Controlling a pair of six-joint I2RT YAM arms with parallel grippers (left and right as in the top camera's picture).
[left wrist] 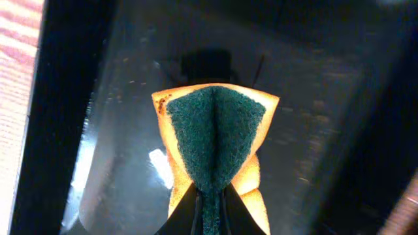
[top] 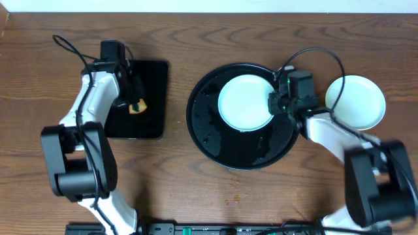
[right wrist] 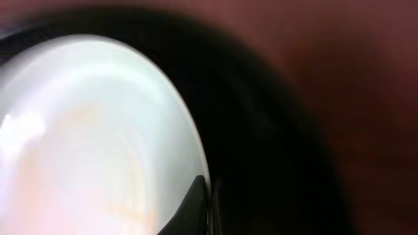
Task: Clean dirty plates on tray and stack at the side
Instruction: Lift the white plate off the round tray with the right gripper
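I note right fingers [right wrist: 191,207] pinched on the right rim of the plate [top: 245,101] lying in the round tray [top: 215,140]; left fingers [left wrist: 184,219] clamp the sponge [left wrist: 215,143] over the small tray [top: 153,72], well to the plate's left, so I judge scrubbing needs a rightward reach.

A plate [top: 247,102] lies in the tray [top: 215,140], another plate [top: 358,101] right of it, a smaller tray [top: 153,78] left.
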